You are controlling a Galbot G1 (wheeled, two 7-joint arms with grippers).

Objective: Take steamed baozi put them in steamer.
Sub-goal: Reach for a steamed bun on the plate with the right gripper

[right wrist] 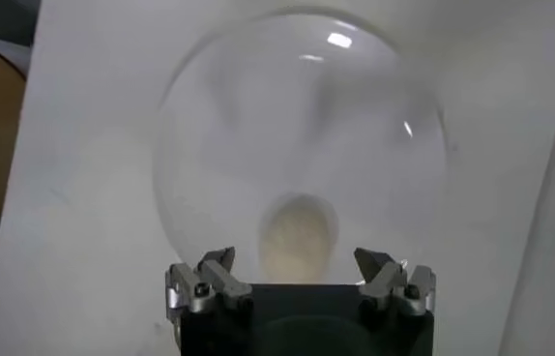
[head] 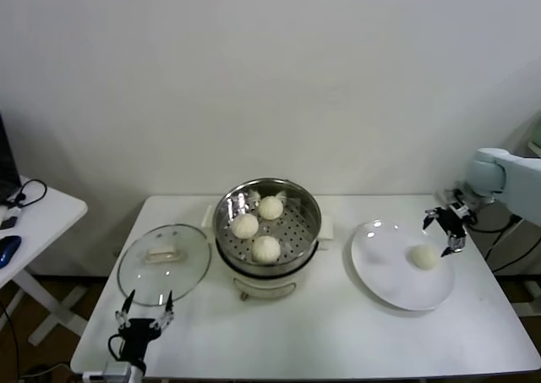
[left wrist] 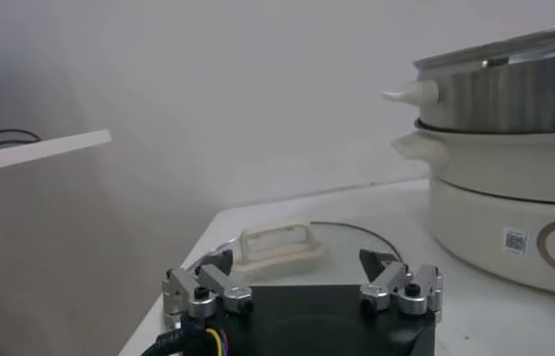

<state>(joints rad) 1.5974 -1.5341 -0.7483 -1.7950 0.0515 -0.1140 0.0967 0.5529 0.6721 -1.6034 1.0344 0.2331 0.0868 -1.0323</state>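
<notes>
Three cream-white baozi [head: 259,227] lie on the perforated tray inside the steel steamer [head: 308,208] at the table's middle. A fourth baozi [head: 423,256] lies on the flat white plate [head: 380,265] at the right; it also shows in the right wrist view [right wrist: 298,237]. My right gripper [head: 445,229] is open, just above and slightly to the right of that baozi, not touching it; in the right wrist view the gripper [right wrist: 299,263] has the baozi between its spread fingers. My left gripper [head: 144,310] is open and empty at the table's front left, in front of the glass lid.
A round glass lid [head: 163,263] with a cream handle [left wrist: 278,245] lies flat to the left of the steamer. The steamer's white base [left wrist: 510,227] stands to one side in the left wrist view. A small side table [head: 34,218] stands beyond the left edge.
</notes>
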